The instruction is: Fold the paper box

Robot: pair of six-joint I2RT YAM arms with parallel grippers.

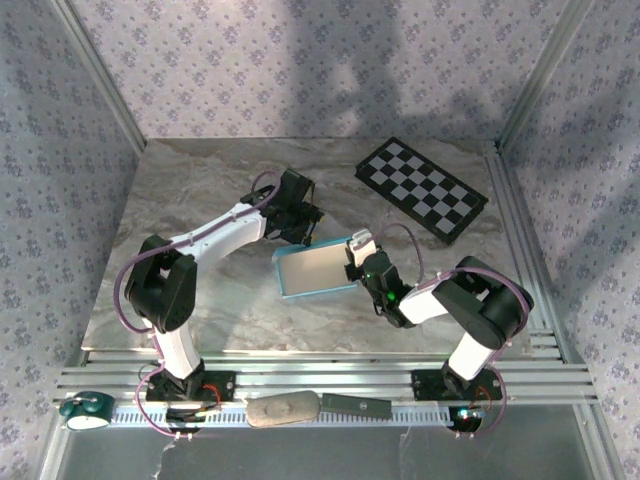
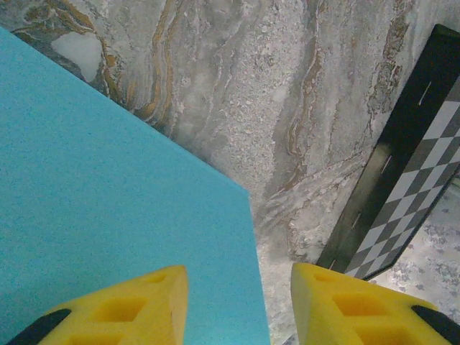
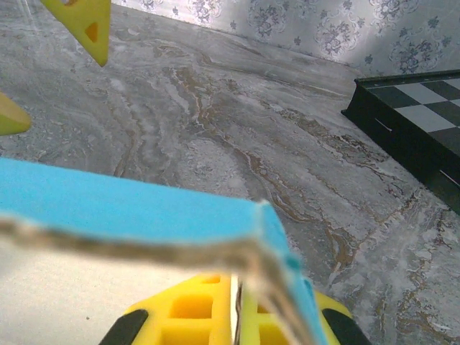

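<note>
Veined grey marble-look worktop (image 1: 200, 190), matt. At its far right, a flat rigid checkerboard (image 1: 422, 187), black-edged. Near-left of the checkerboard and well apart from it, the paper box (image 1: 315, 268): thin card tray, white inside, turquoise outside, lying skewed. Right end effector (image 3: 236, 291) on the box side facing the checkerboard, yellow fingers clamped tight on a frayed card wall; plain from the right wrist, masked from above. Left end effector (image 2: 241, 287) farther from the checkerboard, at the box's far corner, parted, gripping nothing.
</note>
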